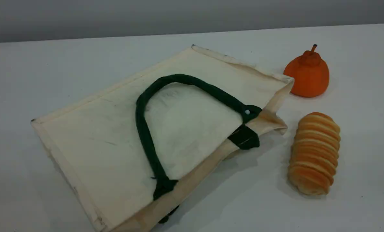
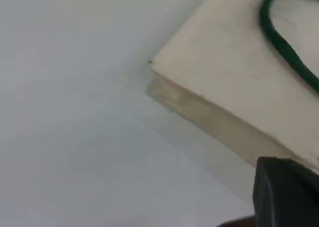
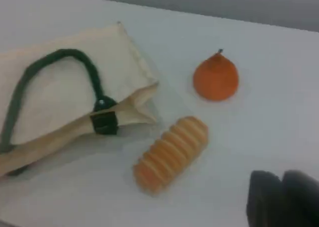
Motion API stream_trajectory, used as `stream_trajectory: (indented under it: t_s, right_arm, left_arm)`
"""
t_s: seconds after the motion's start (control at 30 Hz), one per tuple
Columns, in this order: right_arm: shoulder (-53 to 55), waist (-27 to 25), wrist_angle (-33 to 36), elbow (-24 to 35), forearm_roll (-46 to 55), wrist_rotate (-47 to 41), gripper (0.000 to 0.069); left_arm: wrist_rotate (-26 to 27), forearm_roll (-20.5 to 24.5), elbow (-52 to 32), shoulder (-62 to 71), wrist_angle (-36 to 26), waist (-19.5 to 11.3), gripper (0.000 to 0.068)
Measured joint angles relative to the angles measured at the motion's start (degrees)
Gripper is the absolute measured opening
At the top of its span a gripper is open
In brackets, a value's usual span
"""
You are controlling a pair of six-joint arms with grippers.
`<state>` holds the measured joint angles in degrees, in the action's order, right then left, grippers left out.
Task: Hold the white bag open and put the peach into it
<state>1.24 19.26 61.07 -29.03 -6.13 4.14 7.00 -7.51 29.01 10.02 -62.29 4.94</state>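
The white bag (image 1: 108,141) lies flat across the table's middle, with a dark green handle (image 1: 143,129) looped on top of it. Its mouth faces right and gapes slightly at the near right corner. The peach shows only as a dark reddish edge at the bottom of the left wrist view. Neither gripper appears in the scene view. The left gripper (image 2: 285,197) shows only one dark fingertip, above bare table just off a corner of the bag (image 2: 234,82), and it holds nothing. The right gripper (image 3: 282,199) hovers over the table right of the bag (image 3: 55,97), its two dark tips together and empty.
An orange pear-shaped fruit (image 1: 308,75) with a stem stands right of the bag's far corner, also in the right wrist view (image 3: 215,80). A ridged golden bread roll (image 1: 314,153) lies in front of it, beside the bag's mouth (image 3: 169,155).
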Motion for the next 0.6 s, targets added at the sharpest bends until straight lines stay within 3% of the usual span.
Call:
stream_trajectory:
  t_s: [0.4,0.6]
  right_arm:
    - [-0.07,-14.12,0.05,0.00,0.00,0.06,0.0064]
    - [-0.07,-14.74,0.05,0.00,0.00,0.06,0.0073]
  left_arm:
    - [0.00,-0.20,0.05,-5.74,0.00,-5.17,0.0044]
    - [0.00,-0.20,0.05,-8.97,0.00,-5.56,0.0055]
